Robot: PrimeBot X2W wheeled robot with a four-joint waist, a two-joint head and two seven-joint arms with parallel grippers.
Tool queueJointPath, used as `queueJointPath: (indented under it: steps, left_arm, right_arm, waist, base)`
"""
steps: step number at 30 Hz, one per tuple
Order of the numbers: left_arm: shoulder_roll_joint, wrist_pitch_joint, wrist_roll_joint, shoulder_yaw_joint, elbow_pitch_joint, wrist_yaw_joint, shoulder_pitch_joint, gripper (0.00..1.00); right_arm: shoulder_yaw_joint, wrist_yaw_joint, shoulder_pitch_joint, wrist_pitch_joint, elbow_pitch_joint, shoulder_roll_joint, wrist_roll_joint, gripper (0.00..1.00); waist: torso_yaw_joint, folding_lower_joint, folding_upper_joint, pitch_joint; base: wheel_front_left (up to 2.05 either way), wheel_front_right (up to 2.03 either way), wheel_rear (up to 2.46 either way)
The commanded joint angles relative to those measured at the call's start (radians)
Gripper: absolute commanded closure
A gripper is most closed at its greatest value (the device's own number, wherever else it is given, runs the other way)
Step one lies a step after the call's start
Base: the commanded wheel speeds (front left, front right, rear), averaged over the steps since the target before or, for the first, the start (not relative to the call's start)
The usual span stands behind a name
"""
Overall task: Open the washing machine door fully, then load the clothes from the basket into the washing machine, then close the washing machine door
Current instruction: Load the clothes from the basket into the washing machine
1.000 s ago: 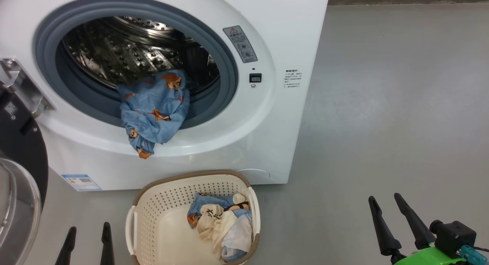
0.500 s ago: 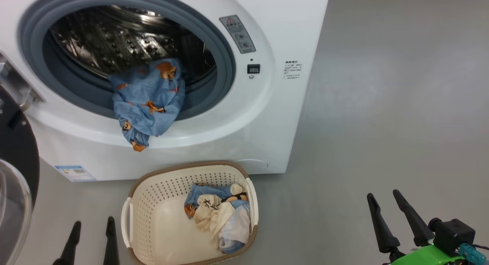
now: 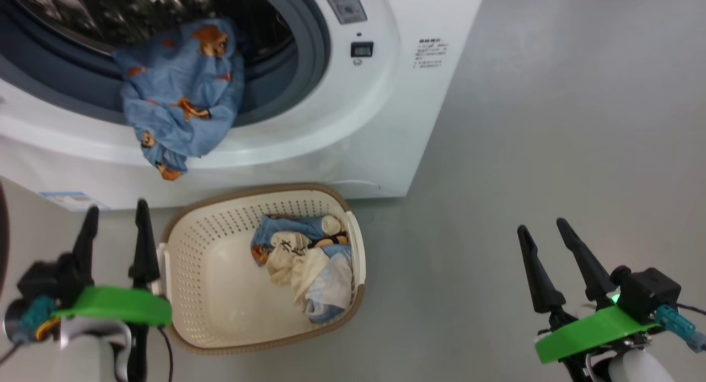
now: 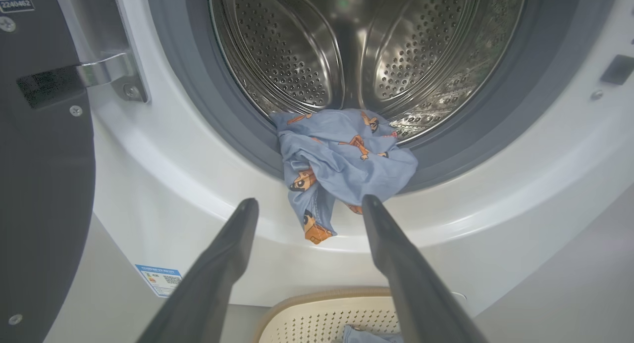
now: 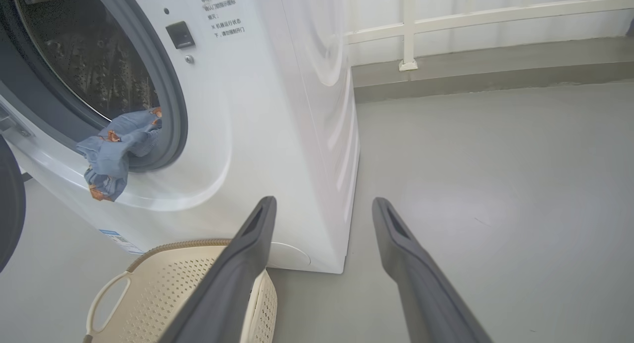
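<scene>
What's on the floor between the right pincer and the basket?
Nothing. In the head view, only bare grey floor separates the open right pincer from the basket.

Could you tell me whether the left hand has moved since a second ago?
Yes. Against the basket, the left hand has advanced along its left side toward the washing machine, fingertips now near the far rim.

The floor [image 3: 551, 123] before me is smooth, pale grey and bare, with a soft whitish sheen where the light falls. In my right wrist view it runs back to a low, darker grey kerb [image 5: 495, 66]. Behind the kerb I see a white wall [image 5: 545, 33], crossed by a white rail [image 5: 495, 17] on a white post [image 5: 408, 31] whose foot stands on the kerb.
</scene>
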Motion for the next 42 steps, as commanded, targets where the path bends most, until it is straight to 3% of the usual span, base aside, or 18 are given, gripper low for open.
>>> queueJointPath:
  steps: [1,13,35,36,37,39,40,42]
  left_arm:
    - [0.041,-0.005,-0.008,0.02,0.025,-0.004,-0.073,0.0]
    - [0.13,-0.005,-0.036,-0.06,0.256,-0.005,-0.33,0.0]
    - [0.231,-0.005,-0.051,-0.083,0.518,-0.005,-0.562,0.0]
    - [0.235,-0.005,-0.054,-0.086,0.525,-0.005,-0.567,0.11]
    - [0.239,-0.005,-0.057,-0.089,0.53,-0.005,-0.573,0.44]
    - [0.246,-0.005,-0.063,-0.095,0.539,-0.005,-0.584,0.91]
    - [0.248,-0.005,-0.066,-0.098,0.542,-0.005,-0.589,1.0]
    - [0.25,-0.005,-0.07,-0.109,0.542,-0.005,-0.598,1.0]
  right_arm:
    - [0.021,0.006,-0.035,-0.008,-0.027,-0.003,-0.009,0.0]
    - [0.045,0.006,-0.115,-0.008,-0.034,0.015,-0.015,0.0]
    - [0.077,0.006,-0.159,-0.008,-0.041,0.046,-0.007,0.0]
    - [0.077,0.006,-0.159,-0.008,-0.041,0.047,-0.007,0.0]
    - [0.077,0.006,-0.16,-0.008,-0.041,0.048,-0.006,0.0]
    - [0.075,0.006,-0.161,-0.008,-0.042,0.051,-0.006,0.0]
    - [0.074,0.006,-0.161,-0.008,-0.042,0.052,-0.005,0.0]
    - [0.071,0.006,-0.162,-0.008,-0.042,0.055,-0.005,0.0]
  waist:
    - [-0.018,-0.0002,0.0,0.079]
    - [-0.058,-0.0002,0.0,0.189]
    - [-0.121,-0.0002,0.0,0.244]
    - [-0.124,-0.0002,0.0,0.245]
    - [-0.127,-0.0002,0.0,0.246]
    - [-0.132,-0.0002,0.0,0.248]
    - [-0.133,-0.0002,0.0,0.249]
    - [-0.135,-0.0002,0.0,0.249]
  base:
    - [0.0,0.0,0.0]
    - [0.0,0.0,0.0]
    - [0.0,0.0,0.0]
    - [0.0,0.0,0.0]
    - [0.0,0.0,0.0]
    - [0.0,0.0,0.0]
    - [0.0,0.0,0.0]
    - [0.0,0.0,0.0]
